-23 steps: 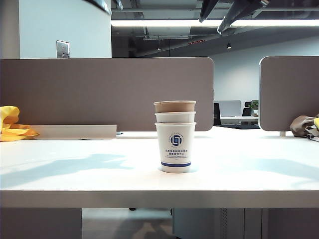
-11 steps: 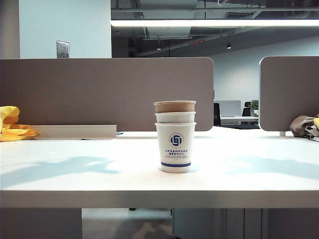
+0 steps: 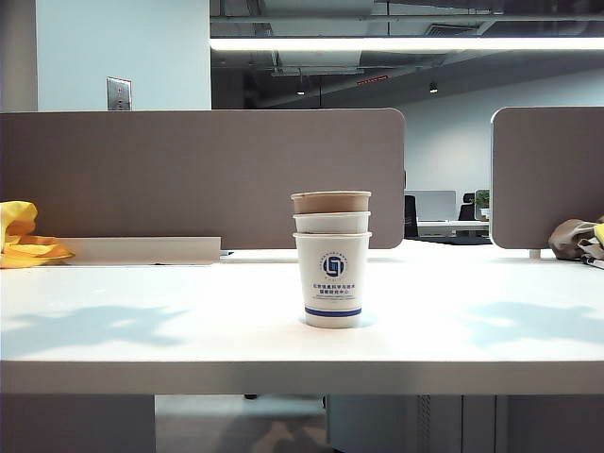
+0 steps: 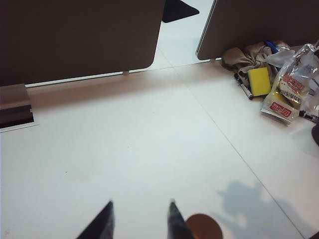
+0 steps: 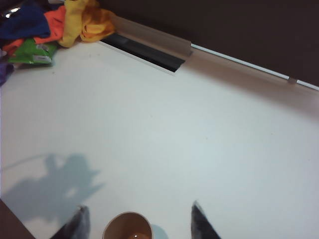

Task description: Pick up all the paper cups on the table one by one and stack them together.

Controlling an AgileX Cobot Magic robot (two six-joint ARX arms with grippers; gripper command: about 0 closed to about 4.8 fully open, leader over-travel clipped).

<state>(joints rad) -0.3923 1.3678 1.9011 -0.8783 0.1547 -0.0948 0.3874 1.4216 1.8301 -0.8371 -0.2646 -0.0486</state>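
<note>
My left gripper (image 4: 139, 219) and right gripper (image 5: 137, 221) hang released above the table (image 3: 142, 349). The nested paper cups (image 3: 331, 264) look light and crushable; I would grip gently mid-wall.

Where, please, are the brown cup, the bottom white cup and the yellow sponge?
brown cup (image 3: 330, 202), exterior view, its side wall atop the stack.
bottom white cup (image 3: 332, 279), exterior view, below its logo.
yellow sponge (image 4: 259, 81), left wrist view, its top face.

Grey partition panels (image 3: 203, 175) are seen ahead of both end effectors. Beyond them, a long ceiling light strip (image 3: 406, 43) is lit in an open office.
</note>
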